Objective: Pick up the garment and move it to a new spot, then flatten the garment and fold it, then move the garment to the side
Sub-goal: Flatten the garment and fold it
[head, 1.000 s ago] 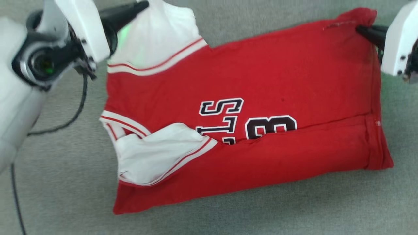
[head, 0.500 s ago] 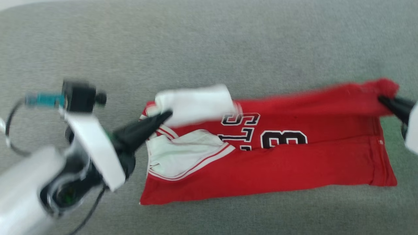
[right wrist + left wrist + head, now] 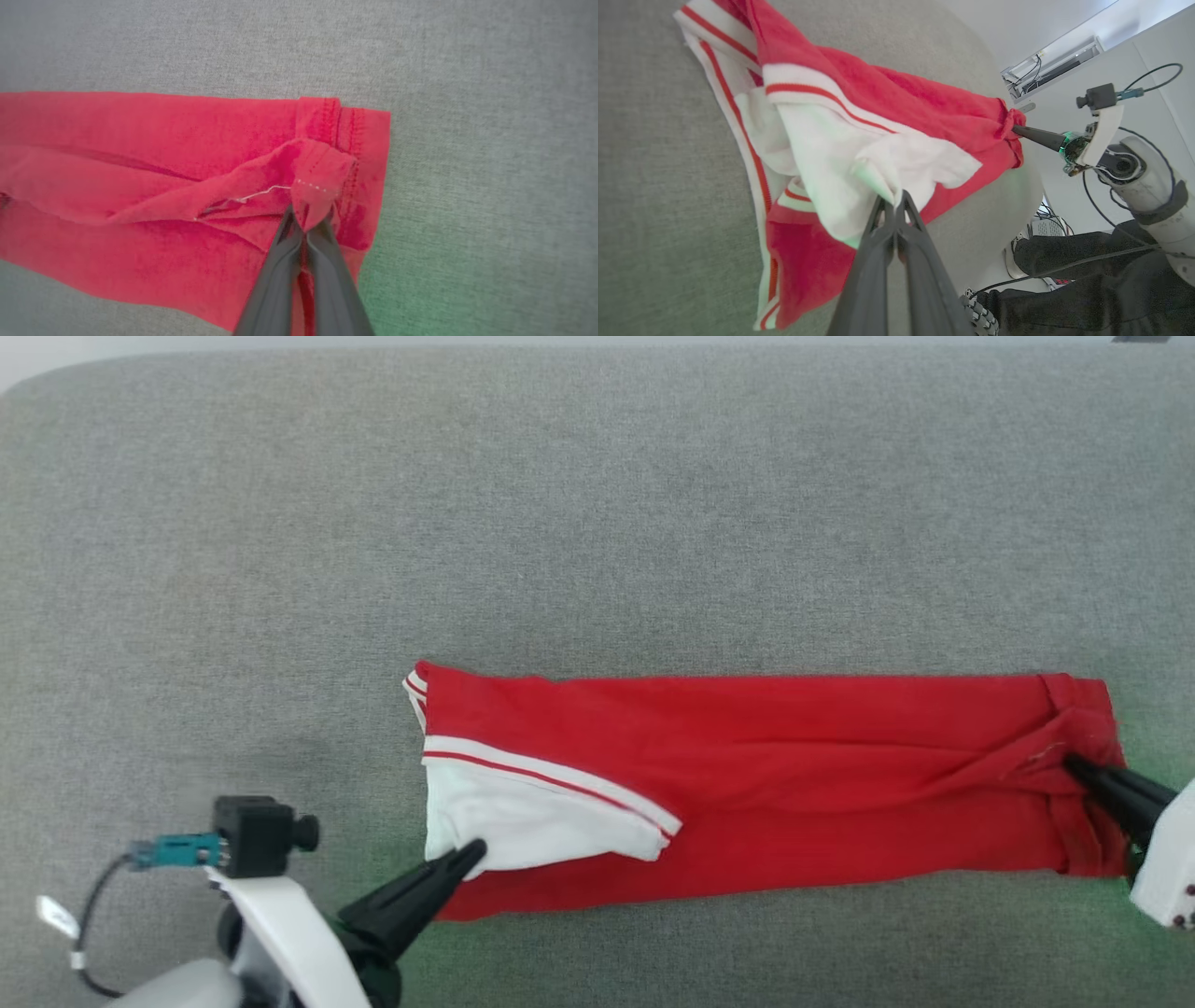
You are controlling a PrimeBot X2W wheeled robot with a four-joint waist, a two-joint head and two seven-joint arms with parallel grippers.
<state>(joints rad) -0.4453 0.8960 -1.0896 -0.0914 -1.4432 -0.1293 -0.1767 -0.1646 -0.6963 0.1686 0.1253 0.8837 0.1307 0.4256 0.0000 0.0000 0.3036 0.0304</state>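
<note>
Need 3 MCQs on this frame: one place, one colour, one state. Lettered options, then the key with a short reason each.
1. Where does the left end effector grip the bright red fabric garment with white panels and striped trim?
A. red hem at its right end
B. white panel at its left end
C. middle of the folded strip

2. What colour is the woven fabric surface under the garment?
A. grey
B. blue
C. brown

3. What state is the right end effector in?
A. open, hovering above the cloth
B. shut on nothing
C. shut on the garment's red hem corner

Key:
1 B: the left wrist view shows its dark fingers pinching white cloth.
2 A: the head view shows grey all around the garment.
3 C: the right wrist view shows the bunched red hem clamped in it.
</note>
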